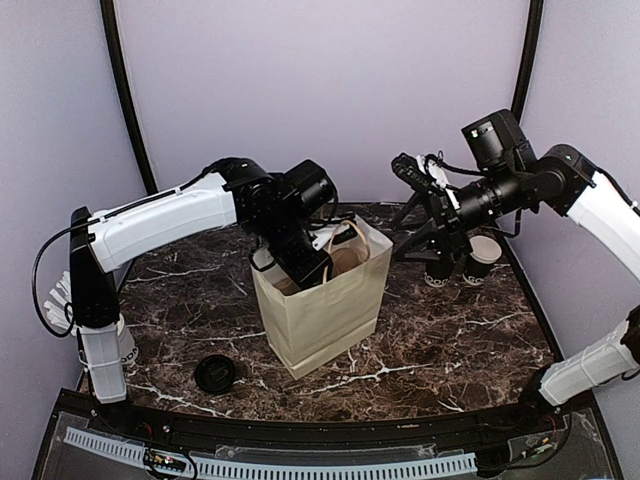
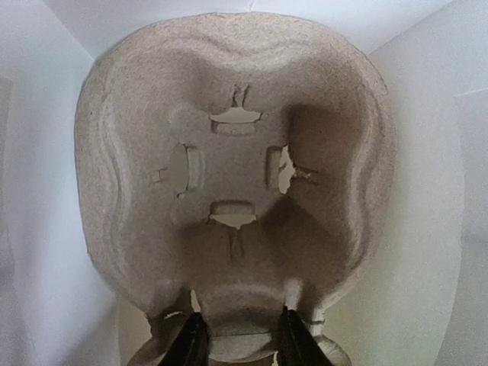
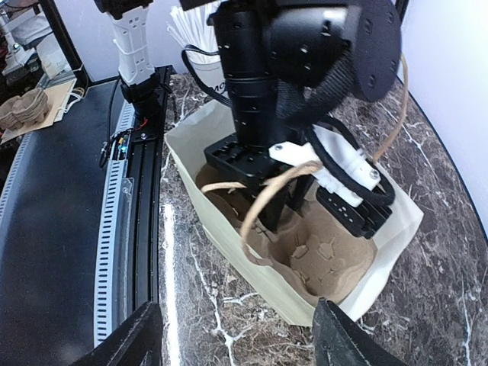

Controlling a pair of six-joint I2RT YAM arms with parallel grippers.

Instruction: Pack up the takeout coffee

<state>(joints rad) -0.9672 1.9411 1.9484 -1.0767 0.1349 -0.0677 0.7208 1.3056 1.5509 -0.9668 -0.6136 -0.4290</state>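
Right gripper (image 3: 242, 337), jaws spread, takeout coffee (image 1: 438, 272) on table (image 1: 450, 340) just beside it

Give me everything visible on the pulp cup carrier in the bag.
The cup carrier is moulded grey-brown pulp, rough and fibrous, with a rounded, lobed outline. The well facing the left wrist camera has four cut flaps and is empty. The carrier sits down inside the pale paper bag, with the bag's walls close around it. The left gripper pinches its middle bridge. Whether it rests on the bag's floor cannot be told.
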